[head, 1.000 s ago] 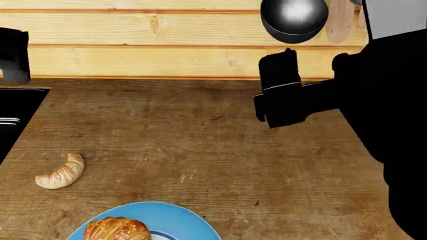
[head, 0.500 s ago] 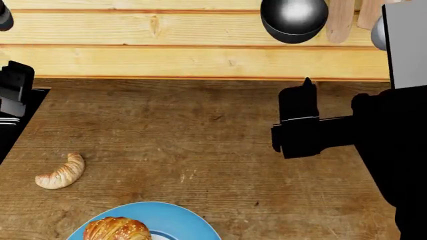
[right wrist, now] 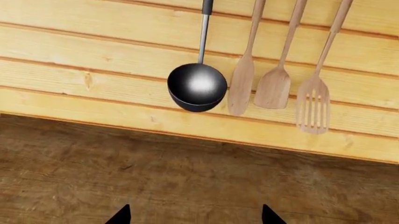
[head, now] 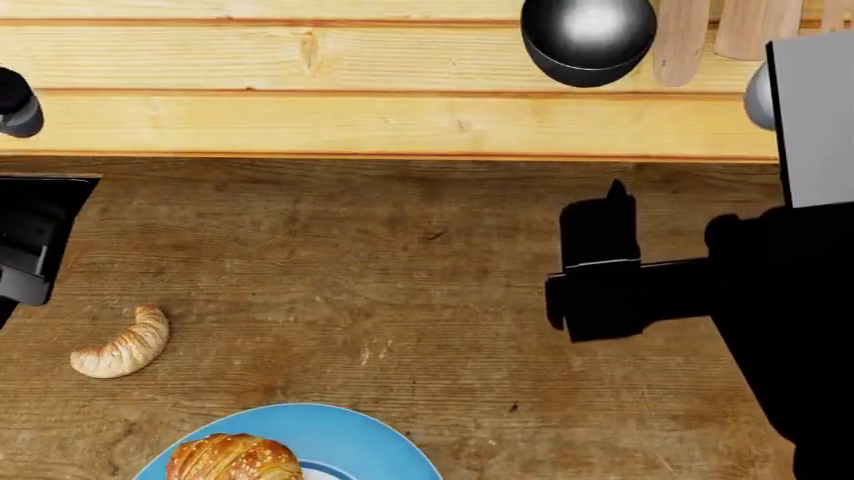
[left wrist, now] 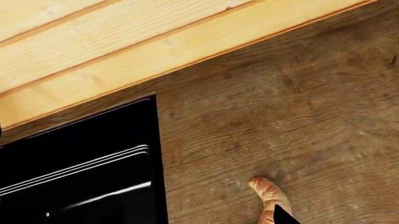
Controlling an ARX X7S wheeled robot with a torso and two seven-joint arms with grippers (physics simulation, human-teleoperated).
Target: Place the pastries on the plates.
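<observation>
A plump golden croissant (head: 234,458) lies on the sky-blue plate (head: 350,436) at the near edge of the head view. The pale ridged crescent roll (head: 123,345) lies on the bare wooden counter to the left. The same roll (left wrist: 268,193) shows in the left wrist view, partly covered by one black fingertip (left wrist: 283,217). My left gripper (head: 30,240) hovers at the far left over the black panel, open; its other finger is lost against the black. My right gripper (head: 611,195) (right wrist: 193,217) stands open over the counter at the right, holding nothing.
A black inset panel (left wrist: 81,168) takes the counter's left end. On the wooden wall hang a black ladle (right wrist: 197,86), two wooden spatulas (right wrist: 272,86) and a slotted turner (right wrist: 313,107). My dark right arm (head: 787,320) fills the right side.
My left gripper has come down from the wall toward the black panel, nearer the crescent roll. My right gripper has drawn back to the right and nearer. The pastries have not moved.
</observation>
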